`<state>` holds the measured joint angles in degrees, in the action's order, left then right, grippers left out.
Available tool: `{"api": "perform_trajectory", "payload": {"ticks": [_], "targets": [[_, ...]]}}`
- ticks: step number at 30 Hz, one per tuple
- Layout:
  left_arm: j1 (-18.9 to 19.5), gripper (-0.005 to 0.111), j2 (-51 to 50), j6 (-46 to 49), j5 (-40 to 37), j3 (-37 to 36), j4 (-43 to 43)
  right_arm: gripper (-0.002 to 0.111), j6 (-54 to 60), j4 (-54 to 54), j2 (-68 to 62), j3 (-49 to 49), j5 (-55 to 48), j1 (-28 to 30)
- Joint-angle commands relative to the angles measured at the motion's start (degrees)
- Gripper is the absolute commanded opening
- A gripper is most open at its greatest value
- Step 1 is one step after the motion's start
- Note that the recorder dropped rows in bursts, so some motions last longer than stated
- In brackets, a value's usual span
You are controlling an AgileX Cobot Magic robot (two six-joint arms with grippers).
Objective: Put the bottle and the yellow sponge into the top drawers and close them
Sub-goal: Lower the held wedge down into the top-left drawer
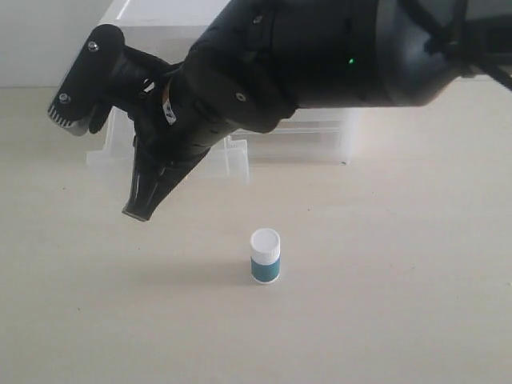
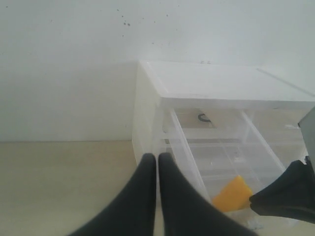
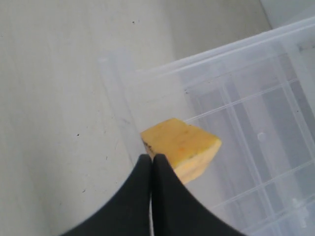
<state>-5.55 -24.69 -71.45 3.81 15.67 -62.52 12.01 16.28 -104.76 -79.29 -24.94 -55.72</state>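
The bottle [image 1: 266, 256], white-capped with a teal band, stands upright on the table in front of the drawers. The yellow sponge [image 3: 182, 142] lies inside an open top drawer [image 3: 221, 49], near its front corner. My right gripper [image 3: 151, 158] is shut with nothing between its fingers, and its tips hover just in front of the sponge. In the exterior view that arm reaches across from the right, with the right gripper [image 1: 138, 212] pointing down. My left gripper [image 2: 157, 157] is shut and empty, well away from the drawer, with the sponge [image 2: 232, 194] off to its side.
The translucent drawer cabinet [image 1: 320, 136] stands at the back of the table against a white wall. The pulled-out drawer front [image 1: 232, 160] juts toward the bottle. The big black arm [image 1: 320, 56] hides much of the cabinet in the exterior view.
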Motion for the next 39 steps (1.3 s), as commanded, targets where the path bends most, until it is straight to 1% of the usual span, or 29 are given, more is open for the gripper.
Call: {"api": "perform_trajectory", "payload": {"ticks": [1,6,14,17,19,25,28,32,34,36,39], "targets": [[-0.2,0.004,0.2,-0.5,0.7,-0.3,0.6,0.000,0.4,0.5,0.1,-0.3,1.8,0.3],[-0.2,0.004,0.2,-0.5,0.7,-0.3,0.6,0.000,0.5,1.5,0.1,-0.3,4.5,1.1],[-0.2,0.004,0.2,-0.5,0.8,-0.3,0.6,0.000,0.5,1.4,-0.1,-0.3,8.7,4.3],[-0.2,0.004,0.2,-0.5,0.8,-0.3,0.6,0.000,0.4,0.8,-1.2,-0.3,11.8,4.8],[-0.2,0.004,0.2,-0.5,0.8,-0.3,0.6,0.000,0.4,0.8,-2.5,-0.9,11.9,4.8],[-0.2,0.004,0.2,-0.5,0.8,-0.3,0.6,0.000,0.1,0.5,-5.0,-4.2,7.9,4.8],[-0.2,0.004,0.2,-0.5,0.8,-0.3,0.6,0.000,-0.1,-0.4,-3.0,-5.7,1.8,4.8],[-0.2,0.004,0.2,-0.5,1.1,-0.3,0.6,0.000,0.1,-0.7,2.5,-5.3,-4.6,3.7],[-0.2,0.004,0.2,-0.5,1.1,-0.3,0.6,0.000,2.1,-1.0,4.3,-5.3,-7.8,2.4],[-0.2,0.004,0.2,-0.5,1.1,-0.3,0.6,0.000,6.8,-2.8,4.5,-5.3,-10.3,1.0],[-0.2,0.004,0.2,-0.5,1.1,-0.3,0.6,0.000,12.2,-5.5,2.7,-5.3,-11.3,0.0]]}}
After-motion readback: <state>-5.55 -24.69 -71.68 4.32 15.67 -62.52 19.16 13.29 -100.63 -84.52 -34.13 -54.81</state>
